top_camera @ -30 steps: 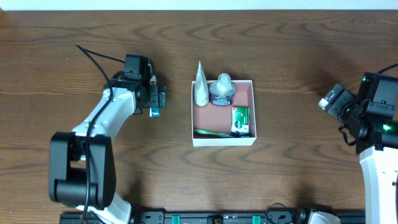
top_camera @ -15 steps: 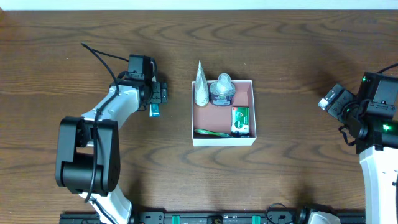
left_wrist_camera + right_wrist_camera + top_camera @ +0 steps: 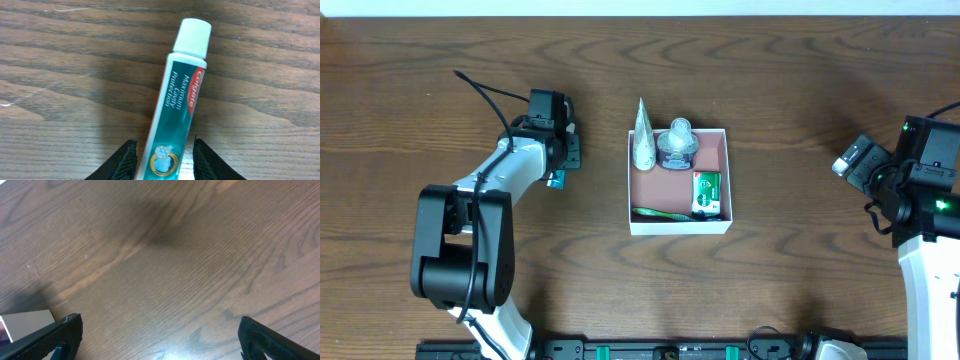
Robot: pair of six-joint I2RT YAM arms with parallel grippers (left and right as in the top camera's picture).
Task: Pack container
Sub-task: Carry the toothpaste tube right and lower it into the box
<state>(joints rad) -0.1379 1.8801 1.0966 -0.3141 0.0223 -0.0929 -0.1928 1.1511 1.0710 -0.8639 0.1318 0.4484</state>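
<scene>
Left jaws astride toothpaste tube (image 3: 177,100)

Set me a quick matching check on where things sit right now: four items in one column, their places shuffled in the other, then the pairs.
Items
1. Colgate toothpaste tube
2. green box
3. white tube
4. right hand

Places
A. open above the table, right of the container
B. lying in the container, near its right wall
C. on the wood between the fingers of the left hand
D. at the container's far-left corner, tip poking past the wall

Pairs: 1-C, 2-B, 3-D, 4-A
</scene>
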